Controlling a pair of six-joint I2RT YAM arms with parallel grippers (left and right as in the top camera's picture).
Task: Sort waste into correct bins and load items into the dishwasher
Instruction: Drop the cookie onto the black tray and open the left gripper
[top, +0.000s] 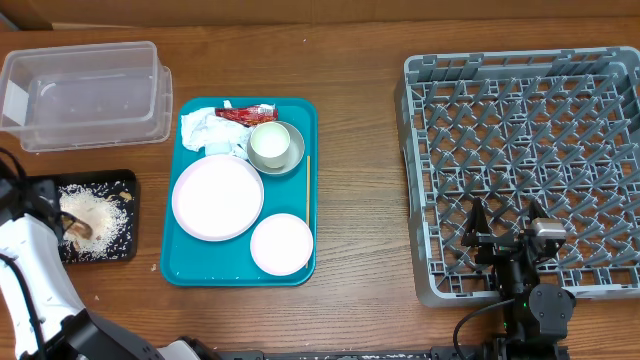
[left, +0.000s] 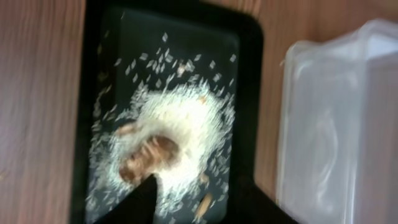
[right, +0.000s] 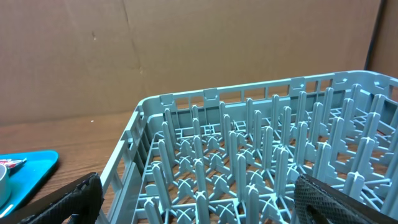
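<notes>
Sorting state: rice-like scraps and a brown lump lie in the black tray, heaped at its middle, with loose grains scattered toward the rim.
Black tray: near left of the table.
Left claw: my left gripper hangs over the left side of the heap, just by the brown lump. Its jaws stand apart with nothing clamped. The wrist view is blurred, so I cannot tell whether they touch the rice.
Clear tub: far left, just beyond the black tray.
Teal tray: right of both bins and carrying the remaining pieces.
Napkin: crumpled, in the far left corner of the teal tray.
Red wrapper: at the far edge, touching the napkin.
Bowl: upright with a white inside, just right of the napkin.
Large plate: flat in the middle left of the teal tray, just near of the bowl.
Small plate: near right corner, just beside the large plate.
Wooden stick: lies near-to-far along the right edge of the teal tray.
Dish rack: right side of the table, well apart from the teal tray, pegs upright.
Right claw: my right gripper sits over the near part of the rack, jaws spread wide and gripping nothing.
</notes>
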